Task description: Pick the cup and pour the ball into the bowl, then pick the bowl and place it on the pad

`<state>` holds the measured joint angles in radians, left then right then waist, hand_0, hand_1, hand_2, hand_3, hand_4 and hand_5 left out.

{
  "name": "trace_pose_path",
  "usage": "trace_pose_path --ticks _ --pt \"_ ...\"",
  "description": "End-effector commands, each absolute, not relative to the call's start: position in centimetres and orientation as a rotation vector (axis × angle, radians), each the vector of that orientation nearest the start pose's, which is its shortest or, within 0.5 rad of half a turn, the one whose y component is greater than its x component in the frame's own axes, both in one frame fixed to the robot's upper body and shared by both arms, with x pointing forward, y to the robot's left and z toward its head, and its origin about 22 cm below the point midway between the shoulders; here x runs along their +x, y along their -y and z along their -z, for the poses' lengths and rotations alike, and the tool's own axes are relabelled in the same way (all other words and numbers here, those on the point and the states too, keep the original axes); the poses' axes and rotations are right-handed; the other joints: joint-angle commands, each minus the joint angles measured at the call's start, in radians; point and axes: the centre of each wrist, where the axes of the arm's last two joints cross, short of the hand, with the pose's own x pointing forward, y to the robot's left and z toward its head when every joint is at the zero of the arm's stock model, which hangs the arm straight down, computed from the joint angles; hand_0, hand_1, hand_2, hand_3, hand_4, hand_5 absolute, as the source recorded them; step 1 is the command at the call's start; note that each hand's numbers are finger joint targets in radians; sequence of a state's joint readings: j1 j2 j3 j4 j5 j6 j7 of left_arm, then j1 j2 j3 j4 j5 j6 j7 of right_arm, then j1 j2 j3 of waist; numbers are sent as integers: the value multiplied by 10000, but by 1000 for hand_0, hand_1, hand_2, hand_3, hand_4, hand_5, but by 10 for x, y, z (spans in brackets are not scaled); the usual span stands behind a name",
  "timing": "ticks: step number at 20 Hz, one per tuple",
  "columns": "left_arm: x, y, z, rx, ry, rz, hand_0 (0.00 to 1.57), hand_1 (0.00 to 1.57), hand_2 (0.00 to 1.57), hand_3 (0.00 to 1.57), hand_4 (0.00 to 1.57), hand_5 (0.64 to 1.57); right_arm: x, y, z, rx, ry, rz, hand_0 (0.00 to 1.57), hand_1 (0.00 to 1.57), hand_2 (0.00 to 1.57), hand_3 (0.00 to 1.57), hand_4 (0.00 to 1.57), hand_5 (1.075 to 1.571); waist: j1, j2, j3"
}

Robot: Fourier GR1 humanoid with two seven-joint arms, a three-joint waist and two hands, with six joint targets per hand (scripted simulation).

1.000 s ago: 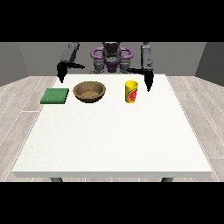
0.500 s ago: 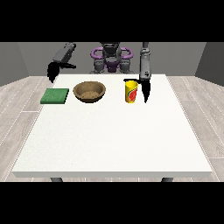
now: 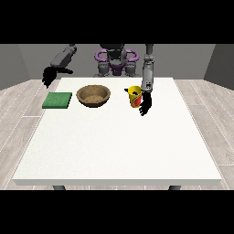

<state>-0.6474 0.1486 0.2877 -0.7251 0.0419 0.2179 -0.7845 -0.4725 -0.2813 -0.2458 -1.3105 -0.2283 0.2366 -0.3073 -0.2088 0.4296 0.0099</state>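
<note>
Raised off the far left corner of the large white table point(image 3: 114, 146), the black hand at the view's left point(image 3: 48, 75) hangs above the floor beyond the table's left edge, up and to the left of the round brown wooden bowl point(image 3: 93, 95); whether its fingers are apart or together cannot be told. Taking that bowl as the landmark, the flat green square pad point(image 3: 57, 100) lies just to its left, close to the table's left edge and apart from the bowl. The bowl itself sits in the far part of the table, left of centre. To the right of the bowl, with a clear gap between them, stands the yellow cup with a red mark on its side point(image 3: 134, 96), upright. Any ball inside it cannot be made out. Just beside the cup, on the side away from the bowl, the black hand at the view's right point(image 3: 146, 106) hangs low near the tabletop at the end of a grey forearm, its fingers wrapping round the cup. Between the bowl and the table's near edge lies broad bare white surface, as also to the right of the cup.
</note>
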Motion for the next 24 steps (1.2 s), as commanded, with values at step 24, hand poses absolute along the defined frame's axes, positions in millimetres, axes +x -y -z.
trace_pose_path --ticks 24 --pt "385 -145 18 11835 17138 8633 1294 1294 1571 1571 868 1559 336 347 -4 1067 17187 86 0 0 108 276 502 1564 273 -4122 -34"
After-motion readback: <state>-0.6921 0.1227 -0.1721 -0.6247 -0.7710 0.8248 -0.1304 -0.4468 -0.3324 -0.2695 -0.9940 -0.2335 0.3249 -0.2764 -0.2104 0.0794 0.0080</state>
